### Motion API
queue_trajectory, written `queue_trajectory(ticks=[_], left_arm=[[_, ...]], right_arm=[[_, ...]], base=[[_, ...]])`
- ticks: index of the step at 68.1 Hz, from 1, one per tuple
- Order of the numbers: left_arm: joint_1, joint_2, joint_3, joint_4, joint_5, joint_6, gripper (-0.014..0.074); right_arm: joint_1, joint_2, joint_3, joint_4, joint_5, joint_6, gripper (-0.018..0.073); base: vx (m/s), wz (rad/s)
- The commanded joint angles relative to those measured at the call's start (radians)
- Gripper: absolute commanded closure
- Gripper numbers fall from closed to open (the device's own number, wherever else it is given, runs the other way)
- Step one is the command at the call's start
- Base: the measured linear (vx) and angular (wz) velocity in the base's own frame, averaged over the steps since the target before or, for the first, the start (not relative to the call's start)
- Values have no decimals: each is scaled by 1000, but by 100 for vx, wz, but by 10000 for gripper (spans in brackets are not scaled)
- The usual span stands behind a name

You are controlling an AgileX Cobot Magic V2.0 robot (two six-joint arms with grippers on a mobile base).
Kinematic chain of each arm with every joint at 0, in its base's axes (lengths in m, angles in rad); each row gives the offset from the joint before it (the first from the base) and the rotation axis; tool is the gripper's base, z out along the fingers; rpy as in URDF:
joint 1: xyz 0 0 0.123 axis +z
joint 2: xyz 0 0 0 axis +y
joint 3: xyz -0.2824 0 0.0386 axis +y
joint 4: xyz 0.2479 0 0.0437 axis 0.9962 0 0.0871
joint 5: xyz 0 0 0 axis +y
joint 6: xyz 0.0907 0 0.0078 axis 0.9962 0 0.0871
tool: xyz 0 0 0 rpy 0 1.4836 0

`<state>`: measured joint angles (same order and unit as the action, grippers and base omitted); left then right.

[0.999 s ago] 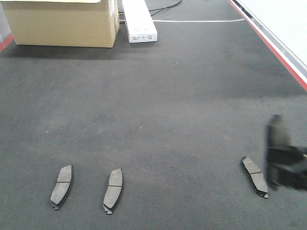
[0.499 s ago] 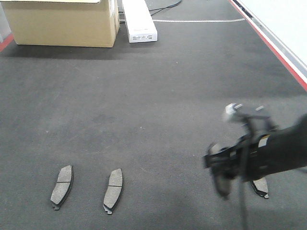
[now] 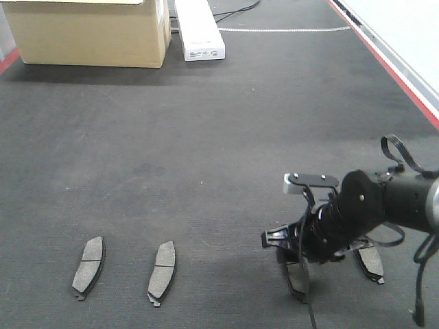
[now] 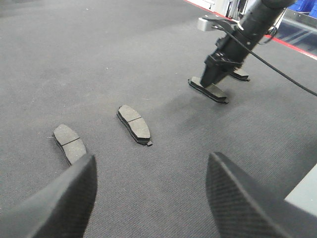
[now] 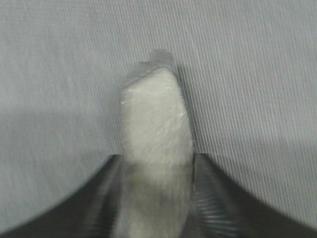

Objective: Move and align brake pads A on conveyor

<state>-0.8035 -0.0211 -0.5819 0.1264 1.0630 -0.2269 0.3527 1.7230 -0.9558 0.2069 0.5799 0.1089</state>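
The conveyor [image 3: 206, 157] is a charcoal belt with brake pads A at its near end. Two pads lie side by side at the left [image 3: 89, 266] [image 3: 162, 271]; the left wrist view has them too [image 4: 69, 144] [image 4: 133, 124]. My right gripper [image 3: 296, 264] is opening to release a third pad [image 5: 156, 124], just at the belt [image 4: 208, 89]. A fourth pad [image 3: 371, 262] lies behind the right arm, partly hidden. My left gripper [image 4: 151, 193] hovers open over bare belt near the two left pads.
A cardboard box [image 3: 89, 34] and a long white box [image 3: 199, 31] stand at the far end of the belt. A red edge stripe [image 3: 398, 75] runs down the right side. Black cables [image 3: 422, 274] hang off the right arm.
The right arm has swung in from the right edge with a pad in its jaws, moving left and down to the belt. The three lying pads have not moved.
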Motion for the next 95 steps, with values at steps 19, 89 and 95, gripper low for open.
queue_trajectory(ticks=[19,89,95], left_arm=[[-5,-4,-21,2,-65,0,126],[-5,-4,-21,-6,-156,1,126],[-5,-4,-21,-5,-166,1,126]], right_arm=[[-2,-173,-39,-152,-41,86,54],[-1,-1315,351,-248,-63,-40,54],[-1,-1408,431,-242,-83,-71,54]], base=[[0,0],[0,0],[0,0]])
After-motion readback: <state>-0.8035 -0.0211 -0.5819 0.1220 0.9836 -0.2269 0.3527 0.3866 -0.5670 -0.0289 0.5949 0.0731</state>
